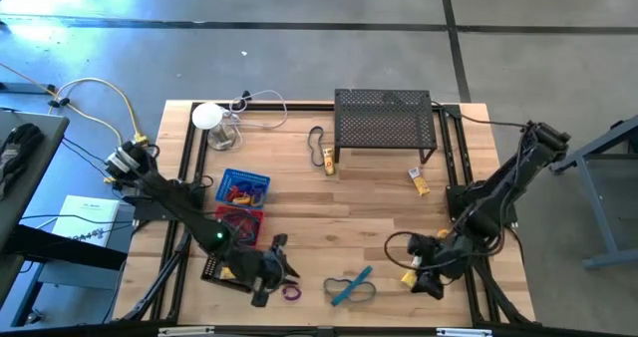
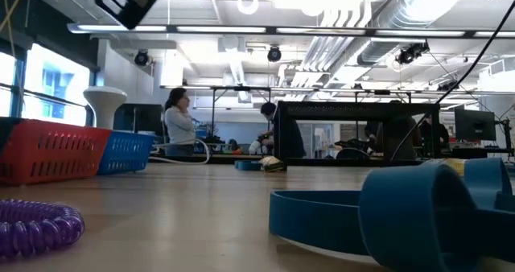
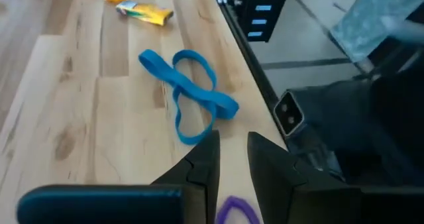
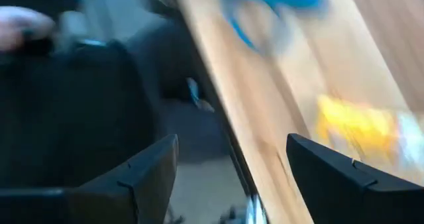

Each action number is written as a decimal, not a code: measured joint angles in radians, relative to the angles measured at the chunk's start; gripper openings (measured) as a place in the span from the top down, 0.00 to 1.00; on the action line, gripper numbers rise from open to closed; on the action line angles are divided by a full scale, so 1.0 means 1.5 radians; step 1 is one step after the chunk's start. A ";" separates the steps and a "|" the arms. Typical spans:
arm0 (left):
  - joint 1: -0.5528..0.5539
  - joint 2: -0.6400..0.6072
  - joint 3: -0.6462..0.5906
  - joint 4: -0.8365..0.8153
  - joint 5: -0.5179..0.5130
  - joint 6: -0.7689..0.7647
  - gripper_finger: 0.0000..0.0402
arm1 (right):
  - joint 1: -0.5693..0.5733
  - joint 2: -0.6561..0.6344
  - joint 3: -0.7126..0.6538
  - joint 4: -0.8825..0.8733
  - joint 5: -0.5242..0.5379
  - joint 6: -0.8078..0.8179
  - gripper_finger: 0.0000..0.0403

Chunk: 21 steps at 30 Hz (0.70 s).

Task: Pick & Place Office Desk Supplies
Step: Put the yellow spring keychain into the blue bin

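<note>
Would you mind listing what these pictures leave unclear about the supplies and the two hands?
- Blue basket contents: too small in the high view to identify.
- Purple ring: cut off by the left wrist picture's edge and partly behind the left hand.
- Yellow item near the open right hand: blurred in the right wrist view.
- Blue loop: cut off by the low view's edge.

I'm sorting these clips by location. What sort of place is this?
Probably an open-plan robotics lab or workshop: exposed ceiling ducts, a person at distant workbenches, and a wooden table on a bare concrete floor.
</note>
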 joint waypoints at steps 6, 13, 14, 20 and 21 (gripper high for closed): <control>0.019 0.032 0.000 0.043 0.000 0.053 0.81 | 0.013 0.015 0.000 -0.149 -0.017 0.228 0.33; 0.037 0.035 0.001 0.057 0.010 0.067 0.81 | 0.015 0.062 0.000 -0.248 0.085 0.293 0.33; 0.037 0.035 0.001 0.057 0.011 0.069 0.81 | 0.014 0.076 0.000 -0.275 0.086 0.303 0.33; 0.034 0.035 0.001 0.057 0.011 0.120 0.81 | -0.008 0.171 0.000 -0.411 0.010 0.366 0.33; 0.034 0.035 0.001 0.056 0.011 0.126 0.81 | -0.015 0.183 0.000 -0.426 -0.011 0.365 0.33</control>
